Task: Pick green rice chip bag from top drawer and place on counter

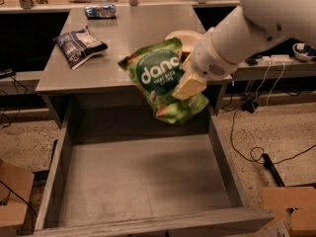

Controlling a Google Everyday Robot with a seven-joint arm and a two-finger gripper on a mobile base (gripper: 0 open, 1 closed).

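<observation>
- The gripper [187, 85] hangs over the front edge of the counter [133, 31], clamped on the green rice chip bag [160, 75]. The bag sticks out to the gripper's left and below it, so that's the bulky bit.
- Right behind the gripper sits a cream bowl [183, 36], half hidden by bag and arm. It's the closest obstacle.
- Well off to the gripper's left is a dark blue-and-white bag [79, 44], and further back-left a small blue can [100, 10].
- Between bowl and dark bag there's a wide bare strip of counter, behind-left of the gripper.
- Below the gripper the top drawer [143, 181] stands open, with a flat bare bottom and low walls either side.
</observation>
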